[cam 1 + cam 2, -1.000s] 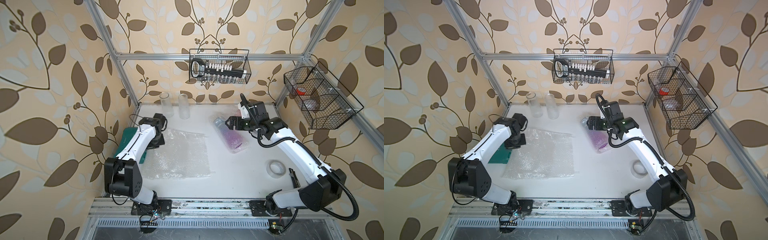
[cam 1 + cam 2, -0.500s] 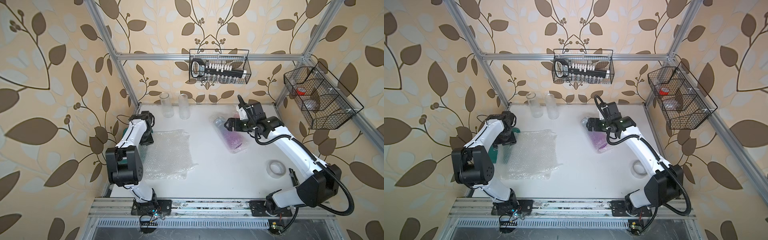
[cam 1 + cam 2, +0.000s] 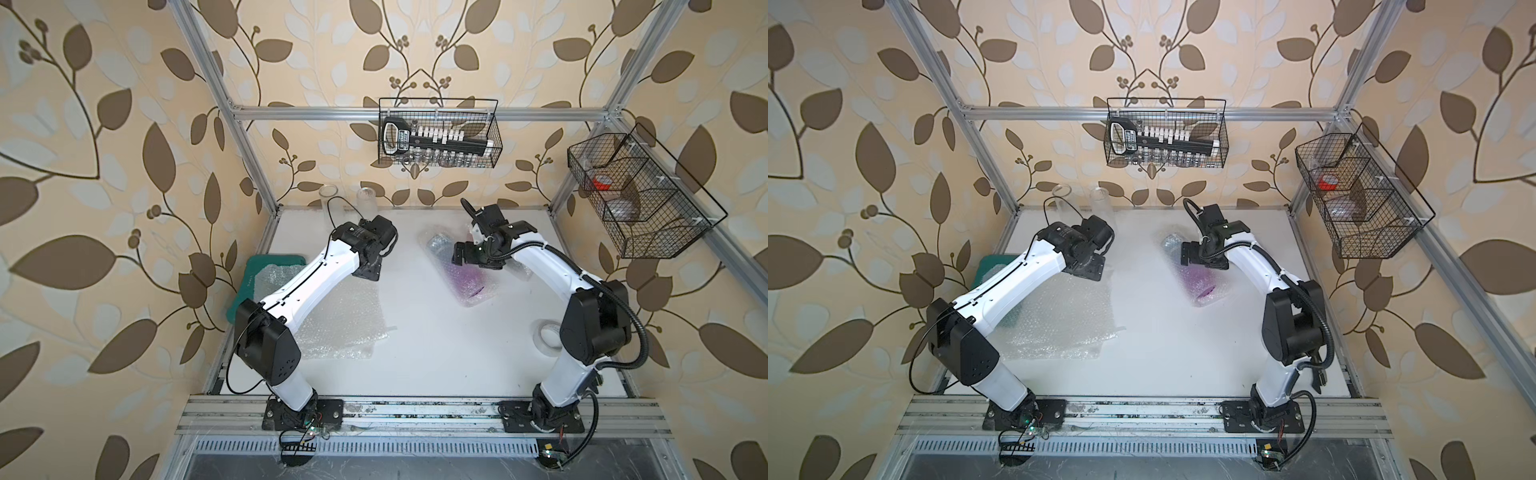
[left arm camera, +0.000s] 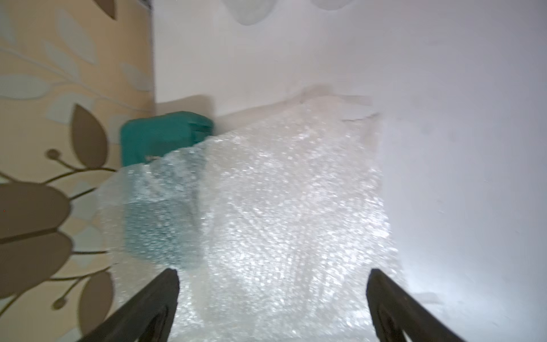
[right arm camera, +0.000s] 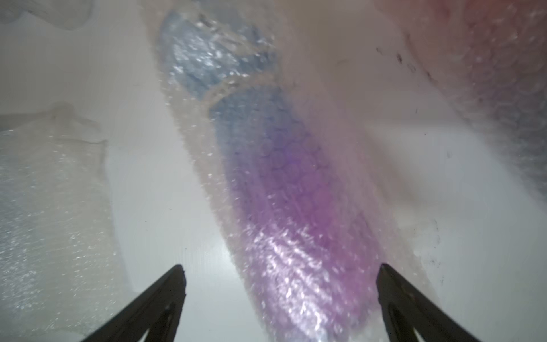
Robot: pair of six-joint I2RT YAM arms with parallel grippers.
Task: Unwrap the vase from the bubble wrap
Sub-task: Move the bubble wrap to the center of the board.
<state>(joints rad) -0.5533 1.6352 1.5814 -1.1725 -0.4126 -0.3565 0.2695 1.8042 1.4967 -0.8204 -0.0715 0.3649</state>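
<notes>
A wire basket [image 3: 497, 124] is holding a black tool [image 3: 432, 142]; the vase [image 3: 471, 280] is lying in bubble wrap [image 3: 434, 245] (purple showing through). The left jaws and right jaws are gaping wide, empty.

Nothing legible anywhere. Pale label [image 3: 400, 138] on the black tool [image 3: 449, 144] in the back basket [image 3: 494, 160], with print too small to read. Faint lettering along the edge of the green mat [image 3: 246, 299], likewise too small to make out.

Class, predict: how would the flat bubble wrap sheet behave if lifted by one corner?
Probably floppy: the sheet drapes over the green object. Likely light: thin, see-through, full of air bubbles.
</notes>
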